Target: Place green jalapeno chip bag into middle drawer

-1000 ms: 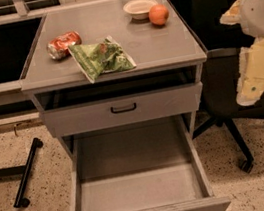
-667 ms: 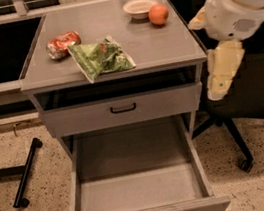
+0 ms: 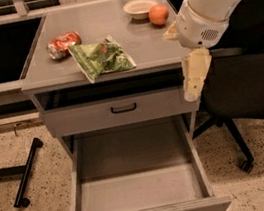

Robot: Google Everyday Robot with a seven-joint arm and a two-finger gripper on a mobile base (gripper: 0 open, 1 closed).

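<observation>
The green jalapeno chip bag (image 3: pixel 102 57) lies flat on the grey cabinet top (image 3: pixel 107 20), near its front edge. The middle drawer (image 3: pixel 139 190) is pulled far out below it, and its grey floor is bare. My gripper (image 3: pixel 192 93) hangs pointing down at the cabinet's right front corner. It is to the right of the bag and higher than it, and it holds nothing.
A crushed red-orange can (image 3: pixel 63 44) lies just left of the bag. A white bowl (image 3: pixel 139 7) and an orange (image 3: pixel 158 15) sit at the back right. The upper drawer (image 3: pixel 122 110) is shut. A black office chair (image 3: pixel 243 88) stands to the right.
My arm has swung left from beside the chair to the cabinet's right front corner. The bag, can and drawers have not moved.
</observation>
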